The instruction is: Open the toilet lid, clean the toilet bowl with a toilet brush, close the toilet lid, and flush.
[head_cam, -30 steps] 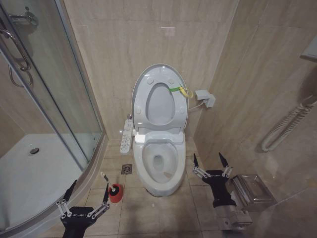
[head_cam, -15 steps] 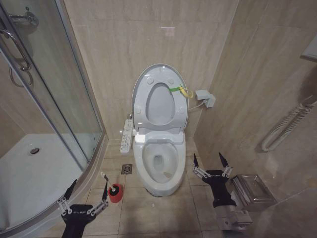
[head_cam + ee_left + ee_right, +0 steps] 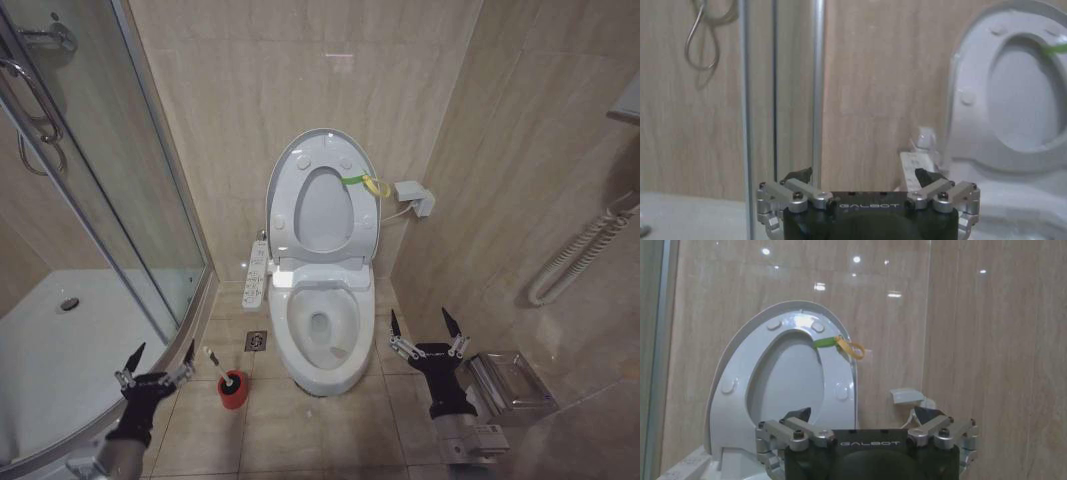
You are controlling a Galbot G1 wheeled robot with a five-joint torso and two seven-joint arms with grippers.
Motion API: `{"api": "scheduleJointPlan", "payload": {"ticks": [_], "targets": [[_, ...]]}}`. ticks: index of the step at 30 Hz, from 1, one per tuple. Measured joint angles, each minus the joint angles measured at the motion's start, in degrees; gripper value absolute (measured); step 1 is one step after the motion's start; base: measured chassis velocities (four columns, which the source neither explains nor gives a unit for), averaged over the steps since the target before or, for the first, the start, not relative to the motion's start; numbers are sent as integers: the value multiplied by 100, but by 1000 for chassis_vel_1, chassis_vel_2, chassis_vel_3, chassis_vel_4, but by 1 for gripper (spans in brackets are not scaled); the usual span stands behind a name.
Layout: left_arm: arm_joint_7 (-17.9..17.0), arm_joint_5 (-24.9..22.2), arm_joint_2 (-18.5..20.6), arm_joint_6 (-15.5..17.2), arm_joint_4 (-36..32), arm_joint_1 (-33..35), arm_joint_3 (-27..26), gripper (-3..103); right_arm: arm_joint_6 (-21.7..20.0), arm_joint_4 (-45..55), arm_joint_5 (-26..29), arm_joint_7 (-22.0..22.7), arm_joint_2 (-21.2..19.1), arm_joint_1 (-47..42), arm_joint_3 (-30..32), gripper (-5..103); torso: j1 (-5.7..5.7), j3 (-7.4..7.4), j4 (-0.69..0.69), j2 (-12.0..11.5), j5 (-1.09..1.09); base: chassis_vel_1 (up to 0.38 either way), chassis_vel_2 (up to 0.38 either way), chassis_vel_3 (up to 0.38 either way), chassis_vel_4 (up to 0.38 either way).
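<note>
Left gripper has shifted forward and down over the last second, now over the shower tray edge rather than at the frame bottom; fingers spread, holding nothing. Right gripper hasn't budged: parked beside the toilet on its right, near a steel box on the wall, fingers also spread and empty.

Toilet lid is already up against the back wall, seat ring raised with it, yellow-green tag at its edge. So step one looks done and the left arm seems to be lining up for the brush.

Toilet brush sits in its red holder on the floor tiles, between the tray kerb and the toilet bowl. Handle leans up toward the left gripper; its tip is just beside the nearer finger, not between them. No contact yet.
</note>
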Motion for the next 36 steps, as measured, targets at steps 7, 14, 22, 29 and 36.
{"api": "scheduleJointPlan", "payload": {"ticks": [7,14,22,29,36], "targets": [[118,-213,-2,88,142,-203,-99,100,0,0,0,0,0,0,0,100,0,0,2,0,1,0,0,0,0],[156,-557,356,-543,-822,-24,113,100,0,0,0,0,0,0,0,100,0,-1,-1,1,6,0,0,0,0],[82,-531,385,-704,-821,0,231,100,0,0,0,0,0,0,0,100,0,-1,0,0,1,0,0,0,0],[73,-433,384,-816,-432,-33,268,100,0,0,0,0,0,0,0,100,0,-1,1,0,2,0,0,0,0],[62,-298,359,-1281,619,-261,436,100,0,0,0,1,0,0,0,100,0,0,1,0,0,0,0,0,0]]}}
